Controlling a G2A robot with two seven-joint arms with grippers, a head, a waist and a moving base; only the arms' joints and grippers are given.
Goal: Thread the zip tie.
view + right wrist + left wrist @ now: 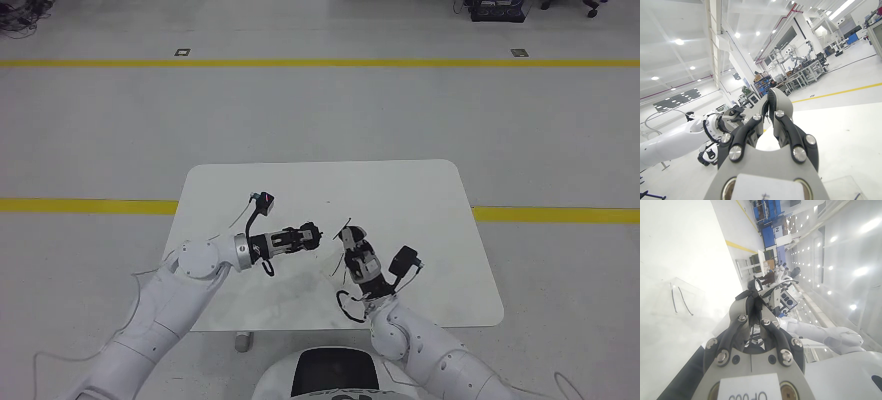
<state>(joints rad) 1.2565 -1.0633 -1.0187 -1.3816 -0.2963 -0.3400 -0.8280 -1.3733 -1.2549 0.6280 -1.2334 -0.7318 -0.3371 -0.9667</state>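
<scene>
Across the smooth white round-cornered table (420,200), we are pinching one thin black zip tie (768,116) in our right gripper (769,94) and pressing our left gripper (750,298) fingers together; two spare ties (683,300) are lying in one clear tray (690,284).

Left gripper (753,300) pinched closed; 2 zip ties (683,300) lie in clear tray (696,298).

A white, round-cornered table (420,190) stood on a pale grey floor (300,120) crossed by two yellow lines (300,63).
</scene>
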